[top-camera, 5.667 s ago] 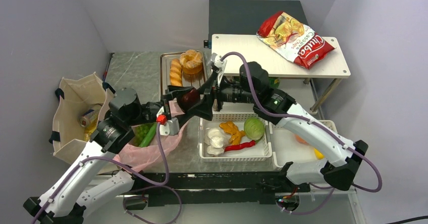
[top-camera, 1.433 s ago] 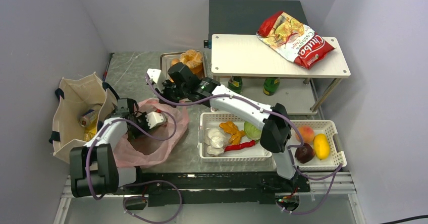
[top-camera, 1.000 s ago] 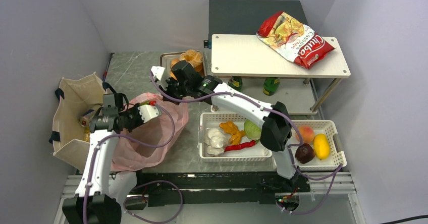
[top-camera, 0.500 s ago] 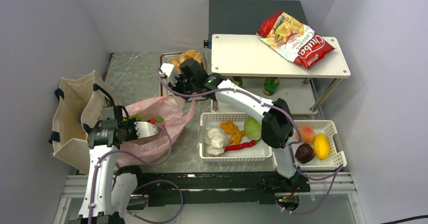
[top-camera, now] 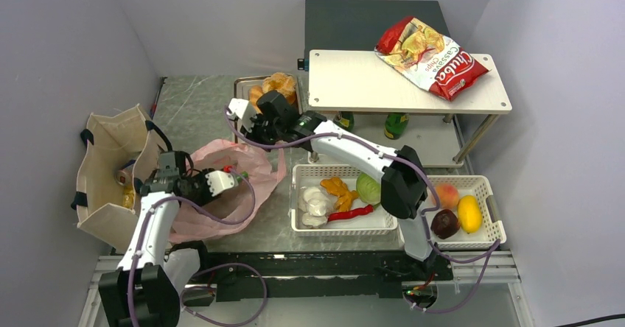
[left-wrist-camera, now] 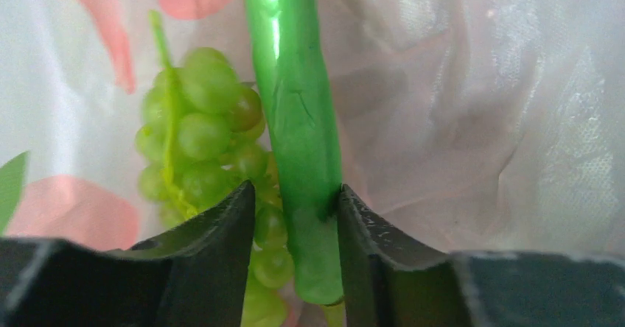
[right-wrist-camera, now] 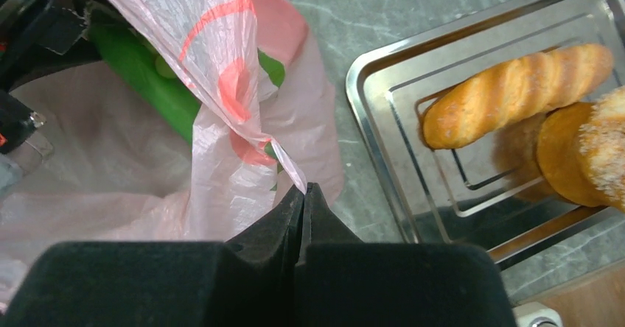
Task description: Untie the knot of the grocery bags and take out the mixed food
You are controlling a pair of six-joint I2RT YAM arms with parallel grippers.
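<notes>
Long green vegetable (left-wrist-camera: 298, 121) lies inside pink bag (top-camera: 262, 166), w/ green grapes (left-wrist-camera: 199, 135) in there too. L gripper (left-wrist-camera: 296, 191) is apart around it, only one side touching, so it could slip & fall deeper in. R gripper (right-wrist-camera: 304, 191) is pinched tight on bag's edge; thin plastic may tear or slide out.

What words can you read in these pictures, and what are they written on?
"Chuba": on the red chips bag lying on the white shelf.
"Cassava chips": on the same bag, next to the brand.
Labels on the green bottles under the shelf: too small to read.
The pink bag: red and green marks only, no readable words.
</notes>
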